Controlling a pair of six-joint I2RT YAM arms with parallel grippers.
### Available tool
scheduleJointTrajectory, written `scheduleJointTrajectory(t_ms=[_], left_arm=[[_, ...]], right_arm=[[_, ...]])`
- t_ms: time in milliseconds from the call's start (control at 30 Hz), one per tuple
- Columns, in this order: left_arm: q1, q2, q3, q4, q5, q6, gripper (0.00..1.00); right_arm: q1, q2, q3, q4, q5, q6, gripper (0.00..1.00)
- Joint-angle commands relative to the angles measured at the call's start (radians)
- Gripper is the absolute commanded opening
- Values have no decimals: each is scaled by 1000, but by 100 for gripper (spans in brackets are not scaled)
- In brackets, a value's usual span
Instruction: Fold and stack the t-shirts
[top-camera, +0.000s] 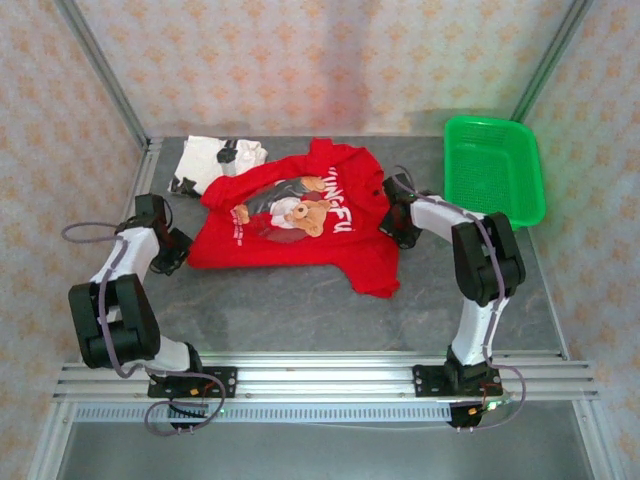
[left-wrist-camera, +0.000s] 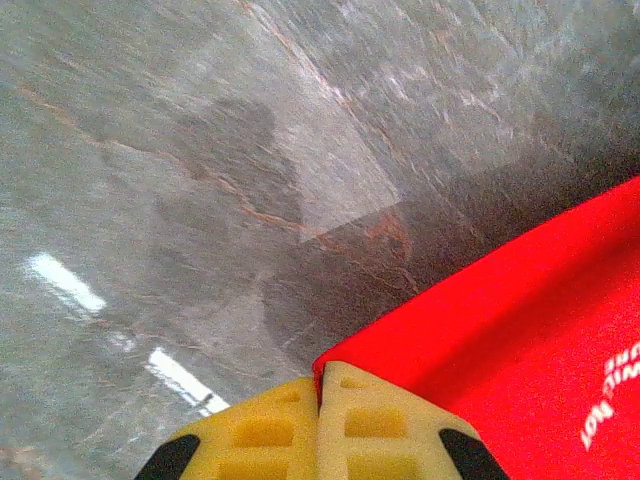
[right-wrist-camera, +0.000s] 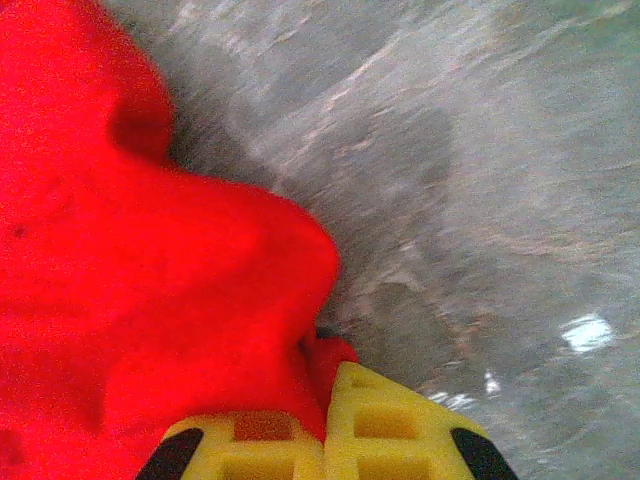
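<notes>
The red t-shirt (top-camera: 300, 220) with a brown-and-white bear print lies spread across the middle of the grey table. My left gripper (top-camera: 178, 248) is shut on its left edge; in the left wrist view a corner of the red t-shirt (left-wrist-camera: 540, 330) is pinched between the yellow fingers (left-wrist-camera: 370, 430). My right gripper (top-camera: 398, 212) is shut on the shirt's right side, where the red t-shirt (right-wrist-camera: 150, 250) bunches up between the yellow fingers (right-wrist-camera: 390, 430). The white t-shirt (top-camera: 215, 160) with black markings lies folded at the back left.
A green plastic basket (top-camera: 492, 168) stands at the back right corner. Metal frame posts and patterned walls close in the table. A silver rail (top-camera: 320, 380) runs along the near edge by the arm bases.
</notes>
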Motion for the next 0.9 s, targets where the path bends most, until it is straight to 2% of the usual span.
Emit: scheduleJointTrajectory(t_ms=[0, 133, 200, 267, 367, 467, 600, 667, 767, 867], left_arm=[[21, -48, -23, -72, -131, -47, 0], [22, -40, -66, -33, -100, -74, 0], [23, -22, -87, -11, -90, -84, 0], [23, -7, -105, 14, -75, -89, 0], [20, -3, -125, 50, -32, -91, 0], [15, 0, -139, 71, -6, -87, 0], [-5, 1, -154, 96, 10, -87, 0], [-16, 1, -159, 106, 14, -91, 0], [-31, 4, -163, 119, 16, -89, 0], [-45, 10, -155, 115, 20, -79, 0]], right_arm=[[-32, -93, -24, 0, 107, -1, 0], [-39, -131, -21, 54, 1, -54, 0], [-39, -125, -3, 73, -111, -90, 21], [-40, -127, 8, 44, -166, -98, 48], [-39, -191, -16, -29, -216, -119, 57], [-39, -274, -51, -191, -244, -124, 58], [-38, -418, -203, -258, -319, -67, 56], [-39, -469, -290, -233, -352, -20, 54], [-37, -465, -387, -65, -445, 32, 53], [-31, -398, -358, -33, -447, 3, 50]])
